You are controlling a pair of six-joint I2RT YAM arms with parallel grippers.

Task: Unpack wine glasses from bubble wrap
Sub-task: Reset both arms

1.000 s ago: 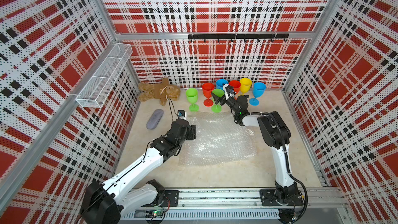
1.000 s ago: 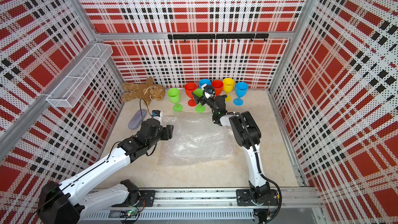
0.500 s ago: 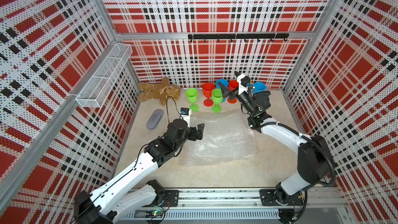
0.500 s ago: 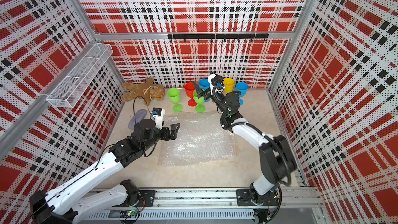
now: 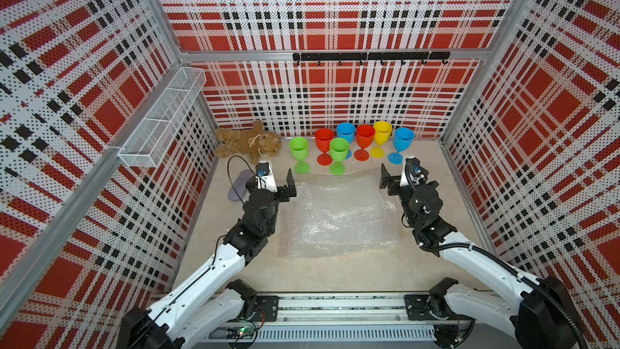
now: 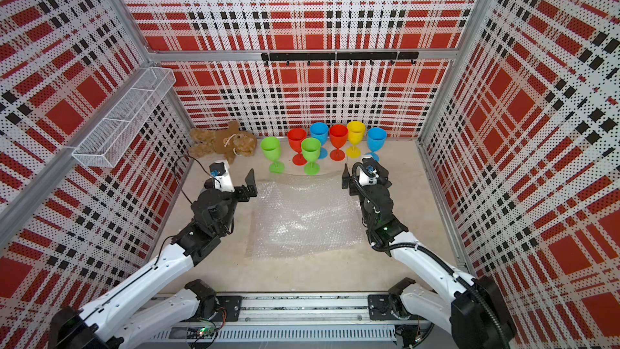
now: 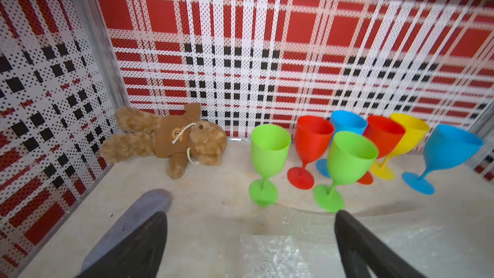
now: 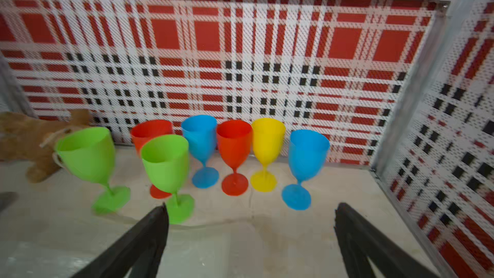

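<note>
The left arm (image 5: 218,270) and right arm (image 5: 469,260) had white shells over black joints. The left gripper (image 7: 247,223) and right gripper (image 8: 252,209) had black tapered fingers. Behind each gripper sat a white camera housing (image 5: 266,177). A ribbed black cable (image 5: 449,246) ran behind the right gripper, and a thin black wire (image 5: 229,172) looped behind the left.

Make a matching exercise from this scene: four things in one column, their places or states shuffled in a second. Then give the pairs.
Things
1. teddy bear
2. bubble wrap
3. yellow glass
4. pouch

Places
A. upright, between a red glass and a blue glass
B. beside the left arm, partly hidden by it
C. spread flat in the middle of the table
D. lying by the back wall, next to a green glass

Pairs: 1-D, 2-C, 3-A, 4-B
</note>
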